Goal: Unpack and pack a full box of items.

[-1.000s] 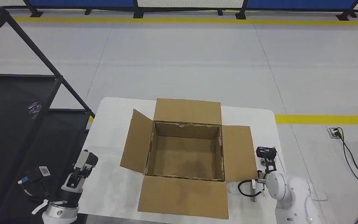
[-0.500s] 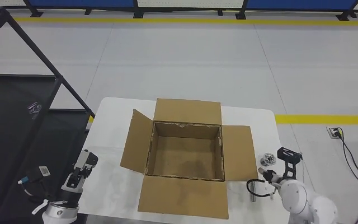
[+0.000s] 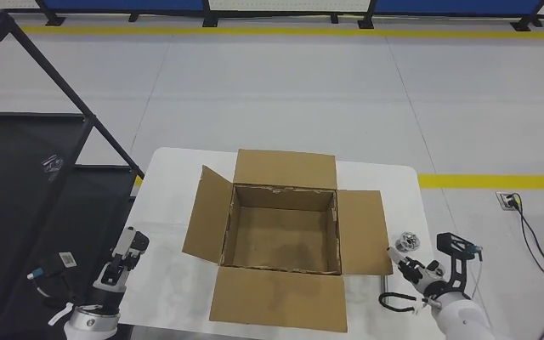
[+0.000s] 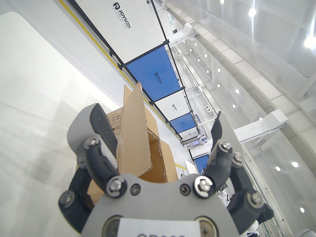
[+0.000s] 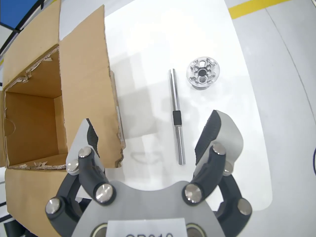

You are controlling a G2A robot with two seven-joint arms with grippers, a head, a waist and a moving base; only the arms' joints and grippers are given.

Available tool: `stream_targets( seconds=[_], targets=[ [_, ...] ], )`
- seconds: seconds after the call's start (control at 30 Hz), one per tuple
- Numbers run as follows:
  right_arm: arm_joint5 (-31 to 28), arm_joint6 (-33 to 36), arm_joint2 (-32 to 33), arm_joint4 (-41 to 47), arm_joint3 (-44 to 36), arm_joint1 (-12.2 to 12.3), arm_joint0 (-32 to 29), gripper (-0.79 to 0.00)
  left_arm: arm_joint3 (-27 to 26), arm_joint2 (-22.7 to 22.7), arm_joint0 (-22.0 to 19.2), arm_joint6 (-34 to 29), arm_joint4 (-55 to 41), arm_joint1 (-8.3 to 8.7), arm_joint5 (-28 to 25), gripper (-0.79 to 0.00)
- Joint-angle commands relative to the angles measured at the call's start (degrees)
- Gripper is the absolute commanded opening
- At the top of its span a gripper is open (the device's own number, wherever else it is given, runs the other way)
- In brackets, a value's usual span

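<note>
Cardboard box point(image 4: 134, 134) shows small black printed symbols on its outer wall.

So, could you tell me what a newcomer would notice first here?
The brown cardboard box, flaps spread open, sits mid-way on the white table. Beside its right-hand flap lie a slim steel rod with a black band and a round cast-metal hub, ahead of the open right gripper.

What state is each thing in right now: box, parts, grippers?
box: open, four flaps folded out, no items seen inside.
rod: lying flat on the table beside the box, not gripped.
round metal part: sitting on the table near the rod, apart from it.
left gripper: open, holding nothing.
right gripper: open, holding nothing.
</note>
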Motion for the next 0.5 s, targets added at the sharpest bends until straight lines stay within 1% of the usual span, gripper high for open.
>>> stream_targets(
  seconds=[0.0, 0.03, 0.1, 0.2, 0.27, 0.47],
  targets=[
    [-0.73, -0.51, -0.81, -0.8, 0.11, 0.06, 0.12, 0.0, 0.0, 0.0, 0.0, 0.0, 0.0, 0.0, 0.0, 0.0],
    [-0.49, -0.86, -1.54, -1.6, 0.06, 0.09, 0.45, 0.0, 0.0, 0.0, 0.0, 0.0, 0.0, 0.0, 0.0, 0.0],
    [-0.46, -2.18, -2.62, -0.34, -0.56, 0.06, 0.91, 0.0, 0.0, 0.0, 0.0, 0.0, 0.0, 0.0, 0.0, 0.0],
    [-2.15, -2.8, -3.15, 1.52, -0.48, 0.2, 1.36, 0.0, 0.0, 0.0, 0.0, 0.0, 0.0, 0.0, 0.0, 0.0],
    [-2.9, -1.43, -3.76, 1.73, 0.64, 0.39, 2.57, 0.0, 0.0, 0.0, 0.0, 0.0, 0.0, 0.0, 0.0, 0.0],
    [-5.29, 4.32, -6.62, 0.82, 5.99, 1.04, 8.72, 0.0, 0.0, 0.0, 0.0, 0.0, 0.0, 0.0, 0.0, 0.0]
  ],
)
